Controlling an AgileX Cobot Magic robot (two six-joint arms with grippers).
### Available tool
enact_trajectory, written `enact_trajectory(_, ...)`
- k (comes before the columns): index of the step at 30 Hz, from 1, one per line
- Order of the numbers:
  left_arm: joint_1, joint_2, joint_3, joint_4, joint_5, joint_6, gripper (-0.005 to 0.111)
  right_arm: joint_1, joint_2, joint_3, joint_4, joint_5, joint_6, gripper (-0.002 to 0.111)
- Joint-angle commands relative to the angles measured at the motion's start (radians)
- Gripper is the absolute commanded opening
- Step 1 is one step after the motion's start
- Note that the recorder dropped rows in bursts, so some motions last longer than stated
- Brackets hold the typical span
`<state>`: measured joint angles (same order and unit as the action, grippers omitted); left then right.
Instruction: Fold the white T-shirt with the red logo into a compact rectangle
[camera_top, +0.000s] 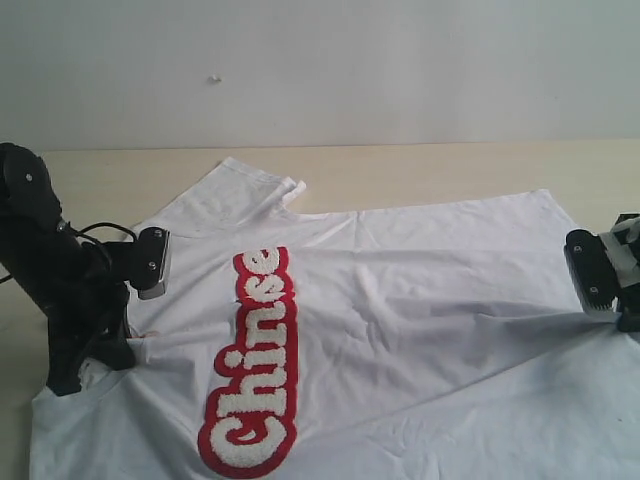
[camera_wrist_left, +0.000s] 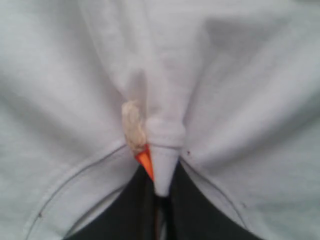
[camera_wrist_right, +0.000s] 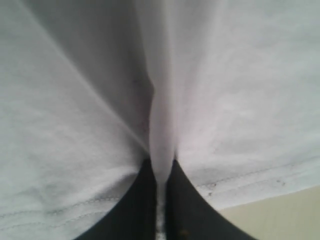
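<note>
The white T-shirt (camera_top: 400, 330) lies spread over the table, its red logo (camera_top: 255, 370) running as a strip down the cloth left of centre. My left gripper (camera_top: 125, 335) is shut on the T-shirt (camera_wrist_left: 240, 100) at the neck; a fold of ribbed collar and the orange tag (camera_wrist_left: 145, 162) are pinched between its black fingers (camera_wrist_left: 132, 210). My right gripper (camera_top: 610, 315) at the right edge is shut on the T-shirt (camera_wrist_right: 75, 125) at its stitched hem, a raised ridge of cloth clamped between its fingers (camera_wrist_right: 185, 205). Creases run from that grip across the shirt.
The light wooden table (camera_top: 420, 170) shows bare behind the shirt, and a white wall (camera_top: 320, 60) rises beyond it. One sleeve (camera_top: 245, 195) lies flat toward the back left. A bare bit of table (camera_wrist_right: 280, 215) shows beside the hem.
</note>
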<state>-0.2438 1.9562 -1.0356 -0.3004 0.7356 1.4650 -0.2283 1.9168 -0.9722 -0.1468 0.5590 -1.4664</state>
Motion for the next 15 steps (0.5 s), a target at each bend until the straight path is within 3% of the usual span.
enact_trajectory(1,0.0,-0.039,-0.003,0.091,0.021,-0.005,0.0,-0.005,-0.057,-0.013,0.043,0.036,0.005,0.0)
enact_trajectory(9,0.014,-0.23,-0.051,0.176,0.118,-0.001,0.0,-0.005,-0.203,-0.106,0.069,0.277,-0.006,0.0)
enact_trajectory(15,0.014,-0.341,-0.051,0.191,0.125,-0.014,0.0,-0.005,-0.306,-0.122,0.137,0.271,0.011,0.0)
